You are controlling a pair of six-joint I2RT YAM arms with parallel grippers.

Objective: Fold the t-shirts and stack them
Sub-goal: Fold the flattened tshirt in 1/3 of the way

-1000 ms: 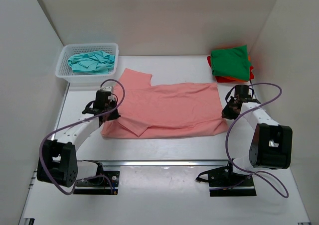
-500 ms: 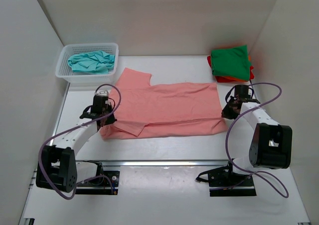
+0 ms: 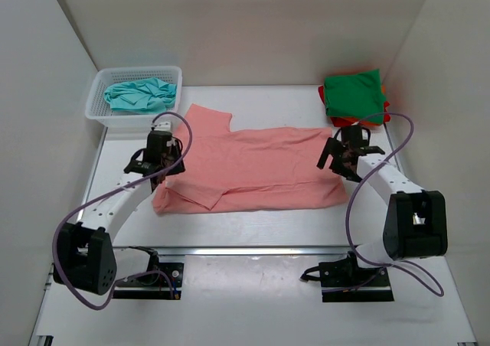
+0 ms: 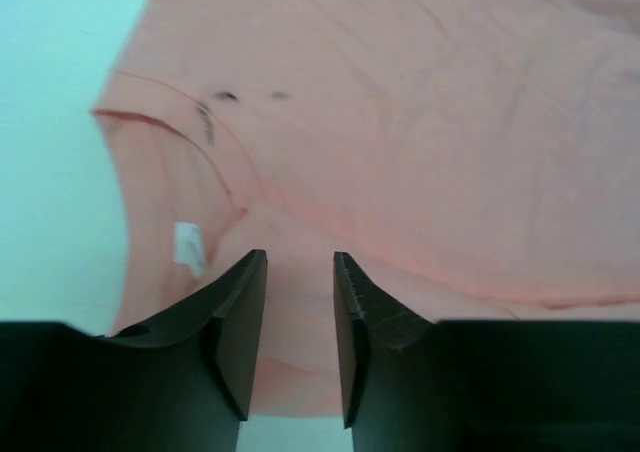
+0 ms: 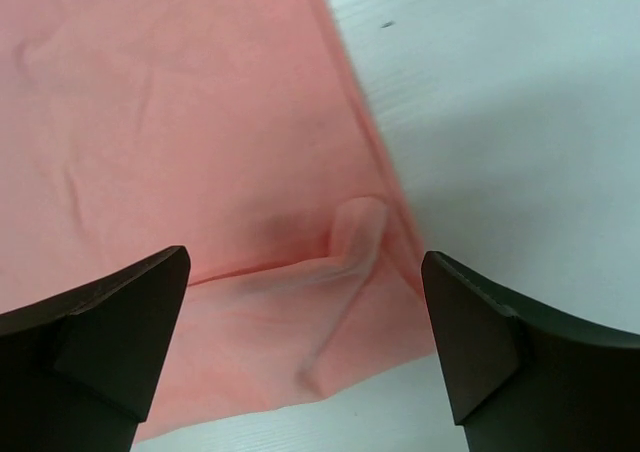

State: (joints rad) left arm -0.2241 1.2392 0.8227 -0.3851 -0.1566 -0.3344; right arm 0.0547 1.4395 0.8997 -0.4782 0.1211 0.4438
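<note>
left gripper (image 4: pixel 300 262): jaws partly apart, empty, just above the collar end
right gripper (image 5: pixel 305 256): jaws wide, empty, over the hem corner
salmon pink t-shirt (image 3: pixel 260 166): flat, under both grippers
green t-shirt (image 3: pixel 352 93): tops the stack beyond right gripper
teal t-shirt (image 3: pixel 139 95): crumpled in white mesh basket (image 3: pixel 98 110), beyond left gripper

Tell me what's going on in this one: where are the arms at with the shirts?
Both arms are working on the salmon pink t-shirt, which lies spread on the table, partly folded along its near edge. The left gripper hovers open over the collar end and the right gripper open over the opposite edge; neither holds cloth. A green t-shirt tops the folded stack at the far right. A crumpled teal t-shirt waits in the white basket.
</note>
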